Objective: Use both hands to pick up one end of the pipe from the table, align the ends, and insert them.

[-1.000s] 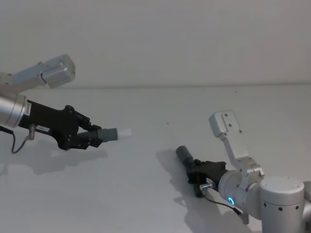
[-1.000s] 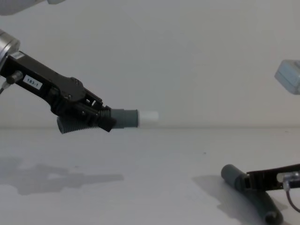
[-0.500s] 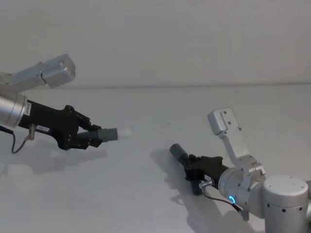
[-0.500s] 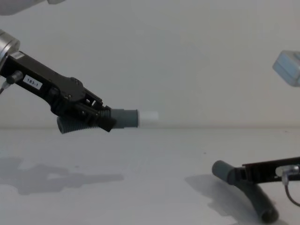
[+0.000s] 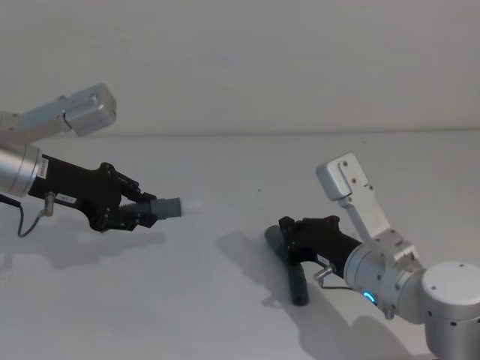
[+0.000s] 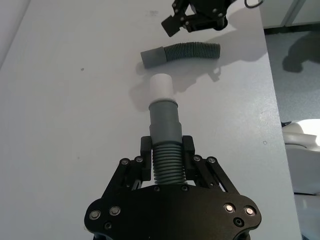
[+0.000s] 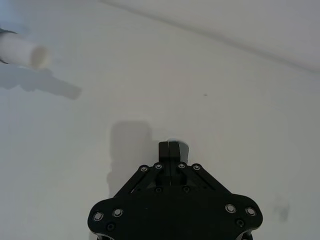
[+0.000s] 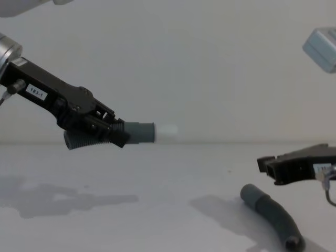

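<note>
My left tool (image 5: pixel 142 212) is clamped on the ribbed part of the white-tipped pipe piece (image 5: pixel 171 208), held up off the table (image 5: pixel 187 307). My right tool (image 8: pixel 264 164) hangs just above the plain pipe piece (image 8: pixel 270 215) lying on the table, fingers (image 7: pixel 164 152) pressed together on nothing (pickup not yet made). Next, I judge, it must open, lower around that piece and close.

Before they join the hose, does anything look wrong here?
Yes. The right gripper is shut on nothing, while the plain hose piece lies loose on the table below it. The left gripper holds the white-tipped piece aloft.
</note>
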Tool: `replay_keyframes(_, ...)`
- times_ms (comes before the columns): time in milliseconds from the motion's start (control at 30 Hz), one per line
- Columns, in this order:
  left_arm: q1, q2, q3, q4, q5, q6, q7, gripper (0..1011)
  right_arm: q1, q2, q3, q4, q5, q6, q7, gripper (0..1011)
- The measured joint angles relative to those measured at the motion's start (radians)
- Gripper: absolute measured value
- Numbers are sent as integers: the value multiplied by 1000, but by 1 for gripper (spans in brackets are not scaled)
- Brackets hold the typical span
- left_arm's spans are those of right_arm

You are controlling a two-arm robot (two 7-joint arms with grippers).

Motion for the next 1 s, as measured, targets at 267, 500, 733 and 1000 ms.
replay_keyframes(267,0,0,0,0,0,0,0,325,35,71,-26,16,-23,-140,94,0)
replay_keyframes(500,0,0,0,0,0,0,0,325,67,123,-43,34,-36,-251,162,0)
replay_keyframes(733,0,0,0,0,0,0,0,325,106,175,-52,60,-39,-395,239,0)
replay_keyframes(1000,0,0,0,0,0,0,0,325,129,208,-31,76,-10,-519,281,170)
